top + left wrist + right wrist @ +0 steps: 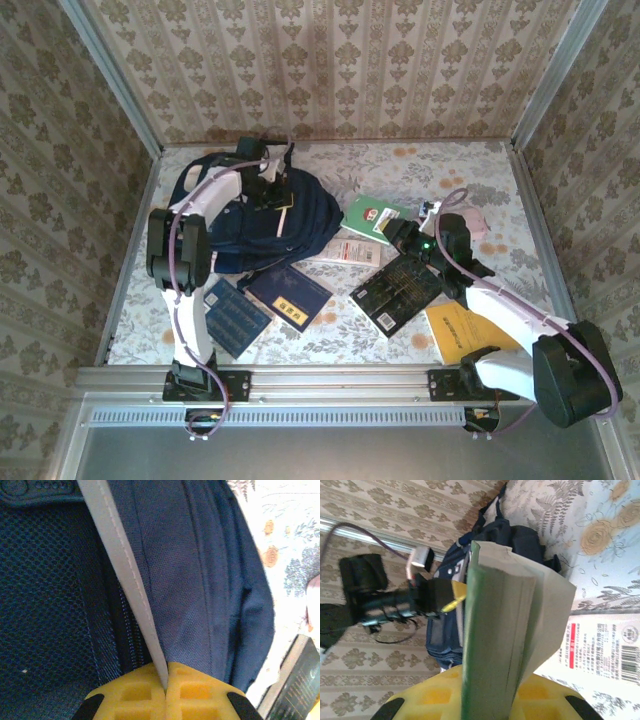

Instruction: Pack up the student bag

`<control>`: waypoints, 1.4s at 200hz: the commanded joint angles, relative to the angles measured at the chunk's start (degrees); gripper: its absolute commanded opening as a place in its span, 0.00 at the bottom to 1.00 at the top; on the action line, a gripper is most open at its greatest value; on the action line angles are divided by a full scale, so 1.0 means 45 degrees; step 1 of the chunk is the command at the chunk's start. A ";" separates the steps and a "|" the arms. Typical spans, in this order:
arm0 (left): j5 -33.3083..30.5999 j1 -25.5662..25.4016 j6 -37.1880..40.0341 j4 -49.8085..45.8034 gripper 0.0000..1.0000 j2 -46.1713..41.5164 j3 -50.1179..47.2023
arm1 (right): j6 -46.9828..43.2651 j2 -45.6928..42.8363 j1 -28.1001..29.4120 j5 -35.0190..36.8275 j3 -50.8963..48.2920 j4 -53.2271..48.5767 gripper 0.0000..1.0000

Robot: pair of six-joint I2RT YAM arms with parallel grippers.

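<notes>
books (395, 290) crowd centre; bare table (420, 165) along far edge.

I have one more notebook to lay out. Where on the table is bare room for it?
The table is bare along its far edge, between the student bag and the right wall, and at the near middle, between the navy book with the yellow label and the black book. Around the white booklet, mid-table, it is crowded.
</notes>
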 commanded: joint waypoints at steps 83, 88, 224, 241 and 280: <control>-0.0577 -0.0078 0.2654 -0.2890 0.00 -0.3181 0.3732 | -0.3951 -0.1638 -0.0087 0.1897 0.4179 -0.7233 0.00; -0.0543 -0.0076 0.2675 -0.2807 0.00 -0.3357 0.3696 | -0.3990 -0.1623 -0.0105 0.1888 0.4305 -0.7391 0.00; 0.5956 0.1329 -0.0365 0.3302 0.00 -0.6203 0.0325 | -0.3782 0.2606 -0.0233 -0.4271 0.8435 -0.7729 0.00; 0.6230 0.1334 -0.0581 0.3569 0.00 -0.6039 0.0310 | -0.3118 0.3820 -0.0046 -0.5172 0.8839 -0.6817 0.00; 0.6336 0.1223 -0.0612 0.3342 0.00 -0.5477 0.1039 | -0.2659 0.6447 0.1006 -0.5426 1.0689 -0.6051 0.00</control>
